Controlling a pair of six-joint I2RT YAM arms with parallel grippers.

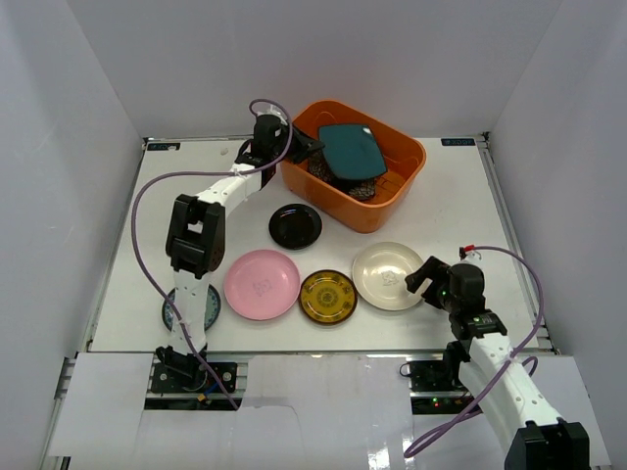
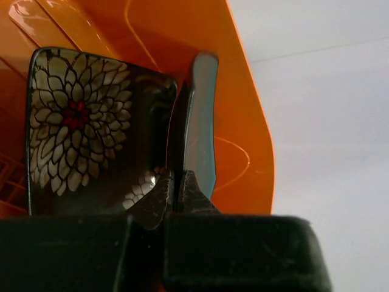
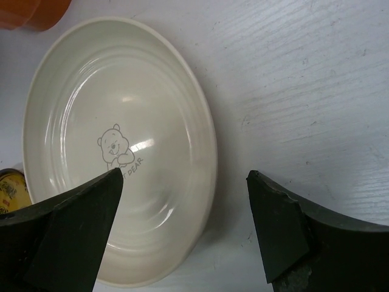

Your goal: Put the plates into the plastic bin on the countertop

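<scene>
1. This is a robotics lab test cell. The flat white rectangular tabletop [image 1: 460,196] is boxed in on three sides by plain white panel walls [image 1: 69,147].
2. Two white-and-black jointed robot arms, the left arm [image 1: 196,240] and the right arm [image 1: 495,357], are mounted by a bare metal frame rail [image 1: 71,372] at the near edge. Loose purple cables [image 1: 134,230] loop off them (one per arm).
3. The household goods are a few small plates, among them a pink round plate [image 1: 262,284], and a deep orange plastic bin [image 1: 387,211].
</scene>
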